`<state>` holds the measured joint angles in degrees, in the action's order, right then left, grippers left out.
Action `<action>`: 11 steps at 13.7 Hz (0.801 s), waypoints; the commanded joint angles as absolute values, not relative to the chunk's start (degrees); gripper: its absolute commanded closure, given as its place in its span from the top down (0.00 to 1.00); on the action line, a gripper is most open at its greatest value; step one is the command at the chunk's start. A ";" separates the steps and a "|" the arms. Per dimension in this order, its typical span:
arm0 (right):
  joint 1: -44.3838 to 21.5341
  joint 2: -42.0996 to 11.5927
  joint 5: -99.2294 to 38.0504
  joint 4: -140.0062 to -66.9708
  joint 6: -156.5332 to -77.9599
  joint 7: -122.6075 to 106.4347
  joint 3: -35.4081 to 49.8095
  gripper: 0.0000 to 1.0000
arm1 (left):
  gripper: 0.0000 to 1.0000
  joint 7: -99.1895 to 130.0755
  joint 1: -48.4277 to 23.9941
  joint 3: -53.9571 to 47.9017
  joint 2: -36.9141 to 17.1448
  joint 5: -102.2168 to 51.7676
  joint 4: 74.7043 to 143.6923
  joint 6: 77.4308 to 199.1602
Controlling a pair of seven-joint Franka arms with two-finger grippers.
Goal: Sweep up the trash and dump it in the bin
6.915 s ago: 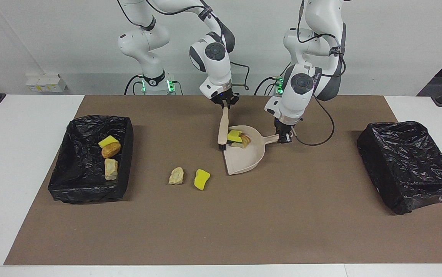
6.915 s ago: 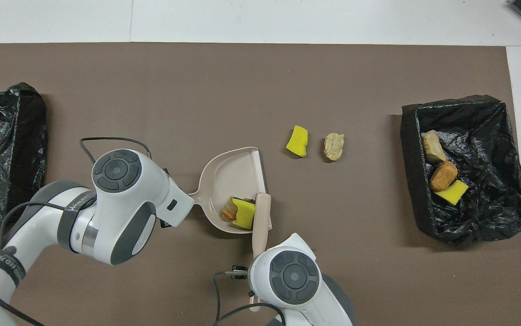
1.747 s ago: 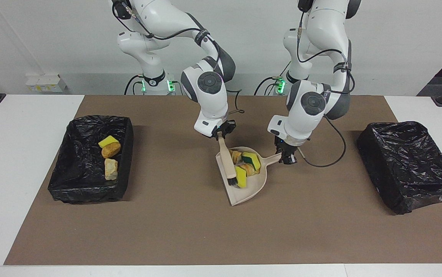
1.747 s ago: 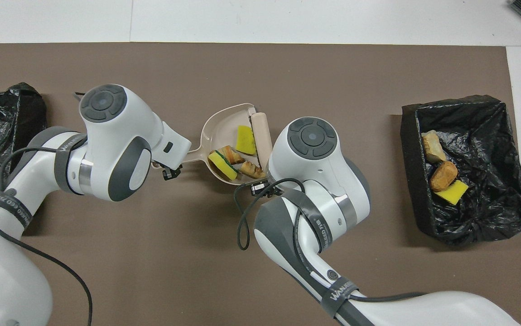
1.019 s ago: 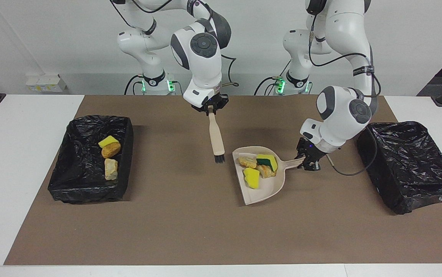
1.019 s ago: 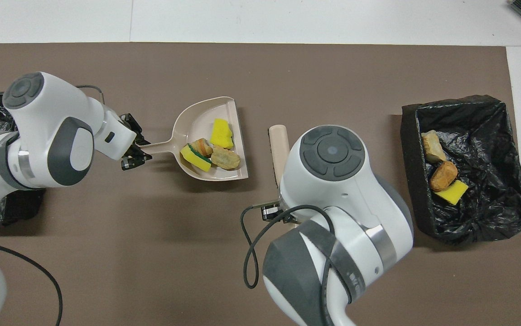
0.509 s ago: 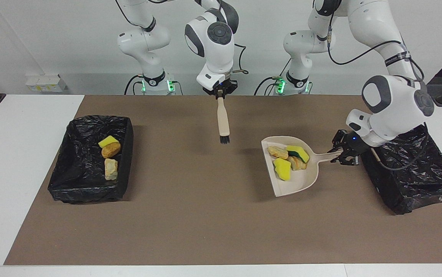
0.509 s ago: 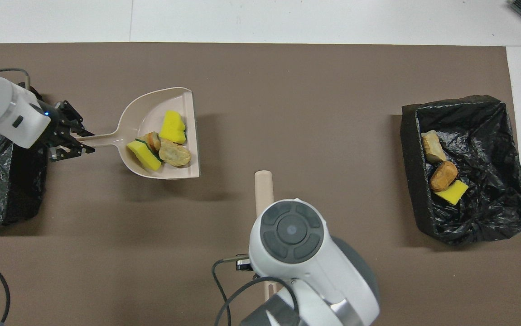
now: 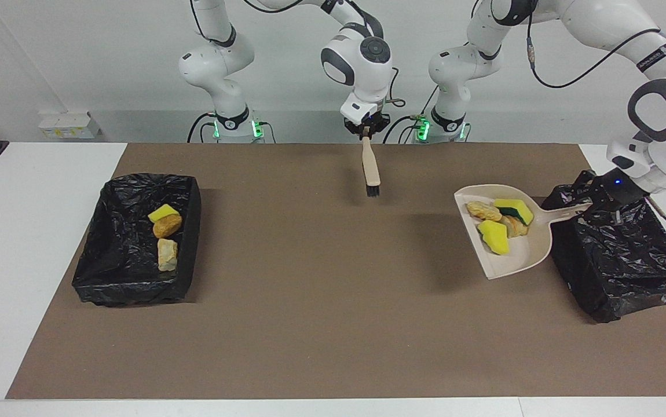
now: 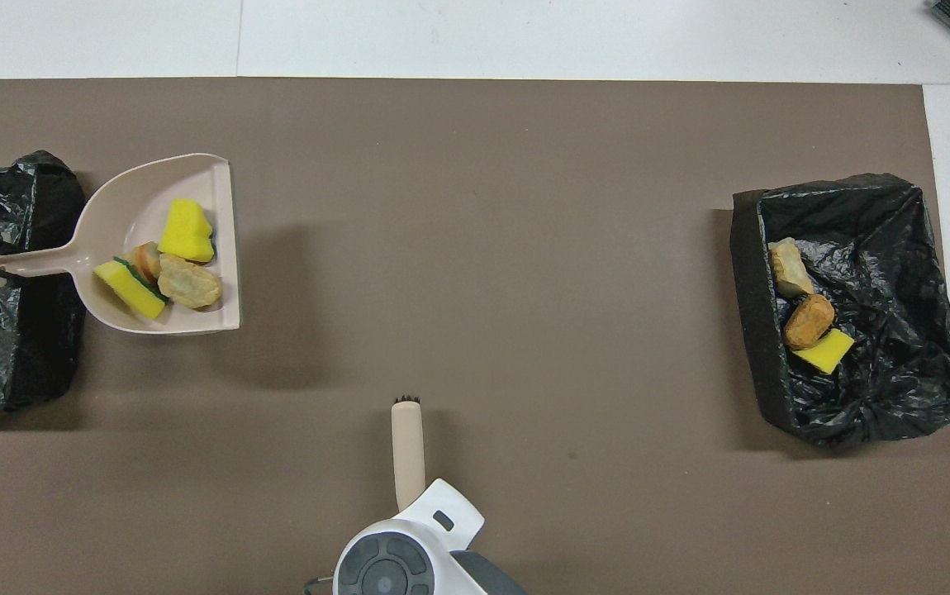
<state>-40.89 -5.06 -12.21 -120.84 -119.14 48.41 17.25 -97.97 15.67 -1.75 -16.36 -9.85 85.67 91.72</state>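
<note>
Over the black-lined bin [image 9: 622,255] at the left arm's end of the table, our left gripper [image 9: 602,200] is clamped on the handle of the dustpan [image 9: 518,255], whose scoop hangs beside that bin, over the mat. We judge this the carry-to-dump step: next we must bring the scoop over the bin and tip it. Our right gripper [image 9: 366,130] is moving, shut on the brush [image 9: 371,168], raised above the mat. We count four pieces of trash [image 9: 498,223] in the pan and three in the other bin [image 9: 136,243]; two bins in all.
</note>
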 commanded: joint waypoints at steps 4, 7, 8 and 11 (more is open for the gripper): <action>-40.69 -5.71 -13.01 -123.40 -121.38 48.69 17.05 0.00 | 0.00 -104.05 25.56 -1.76 -17.23 -2.83 80.43 89.12; -40.61 -7.03 -13.01 -123.57 -122.26 48.69 17.05 0.05 | 0.00 -107.65 29.08 -1.58 -19.16 2.10 76.83 90.25; -40.52 -7.12 -13.09 -123.66 -122.52 48.60 17.05 0.10 | 0.00 -111.15 30.66 -1.58 -19.33 2.28 76.73 92.96; -40.17 -7.47 -12.92 -123.49 -122.69 48.78 16.79 0.45 | 0.00 -114.69 32.26 -1.14 -19.25 8.93 76.73 101.14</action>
